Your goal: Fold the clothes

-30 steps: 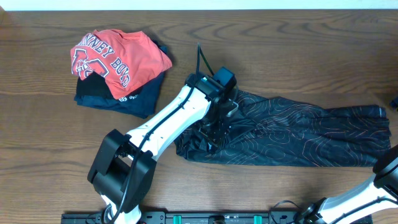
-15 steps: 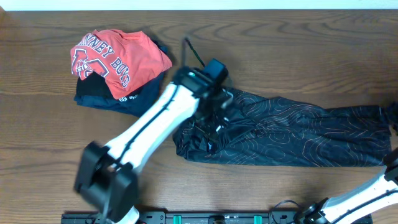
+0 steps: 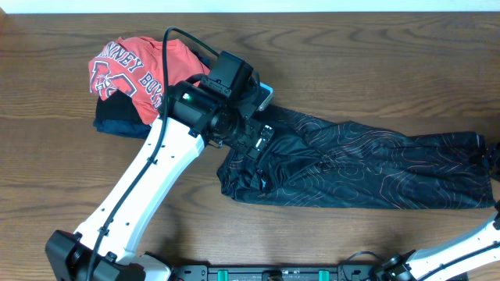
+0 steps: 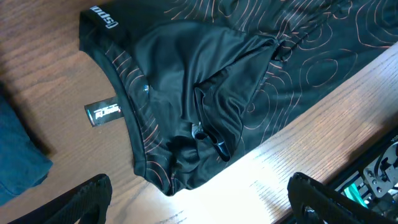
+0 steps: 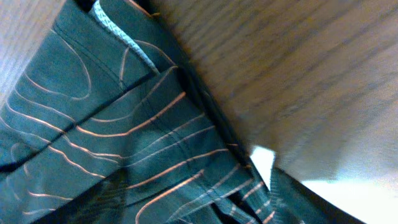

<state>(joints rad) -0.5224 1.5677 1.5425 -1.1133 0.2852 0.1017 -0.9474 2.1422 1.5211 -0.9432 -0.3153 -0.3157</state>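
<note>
- The black short-sleeved sports jersey with thin wavy contour lines (image 3: 367, 168) lay as a long narrow band from the centre of the wooden bench (image 3: 328, 70) to its right edge, its left end rumpled.
- The left end effector (image 4: 199, 186) hung above that rumpled end, jaws spread wide and empty.
- The right end effector (image 3: 495, 159) sat by the jersey's right end, almost out of frame; whether it gripped the hem could not be told.
- Risk: a pinch into the bunched collar would likely catch uneven layers and skew the fold.
- Risk: the left arm passed close to the red T-shirt with white lettering (image 3: 141, 66) on the navy folded garment (image 3: 117, 125) near the far left corner; a sweep could drag them.
</note>
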